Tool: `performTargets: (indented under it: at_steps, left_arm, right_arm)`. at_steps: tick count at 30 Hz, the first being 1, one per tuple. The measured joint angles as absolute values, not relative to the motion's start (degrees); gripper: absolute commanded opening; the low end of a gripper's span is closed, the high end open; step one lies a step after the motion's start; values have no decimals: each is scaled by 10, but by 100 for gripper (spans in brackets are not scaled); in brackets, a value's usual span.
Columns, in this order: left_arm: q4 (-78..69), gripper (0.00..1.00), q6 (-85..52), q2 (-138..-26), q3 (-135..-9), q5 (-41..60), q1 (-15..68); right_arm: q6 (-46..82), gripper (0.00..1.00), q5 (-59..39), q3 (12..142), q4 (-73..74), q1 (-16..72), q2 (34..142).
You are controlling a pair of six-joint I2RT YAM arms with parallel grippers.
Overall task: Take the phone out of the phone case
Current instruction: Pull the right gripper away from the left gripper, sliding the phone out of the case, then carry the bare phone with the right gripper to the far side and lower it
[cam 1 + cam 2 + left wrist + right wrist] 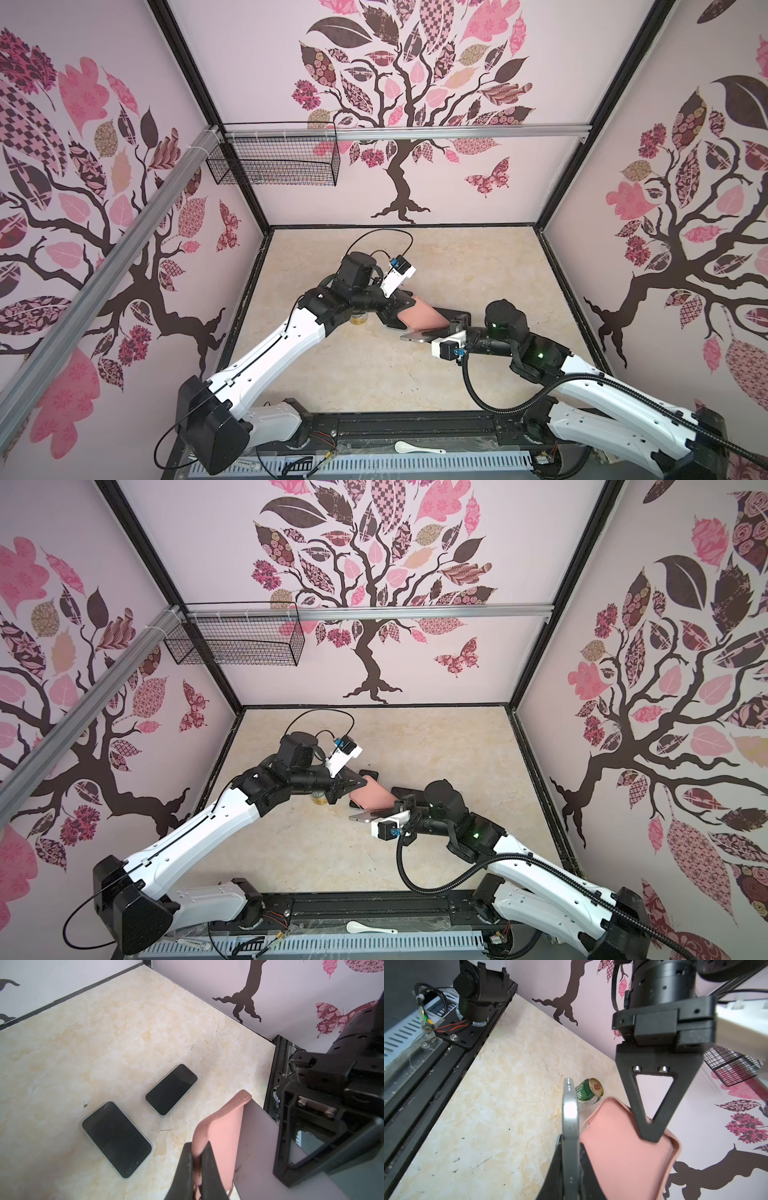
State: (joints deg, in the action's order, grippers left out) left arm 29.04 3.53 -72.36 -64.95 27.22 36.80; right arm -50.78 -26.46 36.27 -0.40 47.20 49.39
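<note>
The pink phone case [422,316] [372,798] hangs above the table's middle, and my left gripper [196,1148] is shut on one edge of it. In the right wrist view the case [623,1157] shows its empty inside, with a left finger [638,1105] over its rim. The silver-edged phone [417,336] [365,816] is out of the case and lies close beside it. My right gripper [571,1147] is shut on the phone [571,1118], seen edge-on. The phone's flat face [257,1147] shows in the left wrist view; whether it touches the case I cannot tell.
Two other black phones [116,1138] [171,1089] lie flat on the marble table. A green can [588,1092] [359,319] stands under the left arm. A wire basket [274,160] hangs on the back wall. A white spoon [417,448] rests on the front rail.
</note>
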Motion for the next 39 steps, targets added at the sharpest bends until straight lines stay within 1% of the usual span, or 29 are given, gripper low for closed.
performTargets:
  at_steps: [2, 4, 7, 11, 15, 19, 21, 26, 33, 35, 39]
  left_arm:
    - [288, 0, 30, -721, -644, 261, 366]
    - [282, 0, 25, -717, -638, 213, 338]
    - [279, 0, 16, -717, -632, 169, 304]
    - [277, 0, 11, -717, -625, 144, 301]
    - [270, 0, 3, -705, -614, 133, 299]
    - [257, 0, -3, -662, -598, 124, 296]
    - [244, 0, -11, -633, -585, 122, 294]
    - [200, 0, -36, -583, -552, 123, 277]
    - [161, 0, -76, -562, -513, 130, 260]
    - [144, 0, -95, -557, -502, 149, 239]
    - [89, 0, -150, -549, -469, 196, 168]
  right_arm:
    - [-475, 0, -275, 356, 8, 472, 489]
    - [-446, 0, -288, 345, 20, 472, 472]
    - [-405, 0, -304, 341, 47, 472, 450]
    - [-356, 0, -314, 345, 89, 472, 441]
    - [-283, 0, -280, 355, 101, 472, 442]
    - [-194, 0, -228, 366, 96, 458, 450]
    - [-146, 0, -215, 368, 92, 434, 458]
    - [-37, 0, -206, 382, 70, 338, 499]
    - [83, 0, -259, 436, 28, 208, 613]
    - [107, 0, -276, 456, 15, 175, 653]
    - [145, 0, -298, 505, 6, 122, 745]
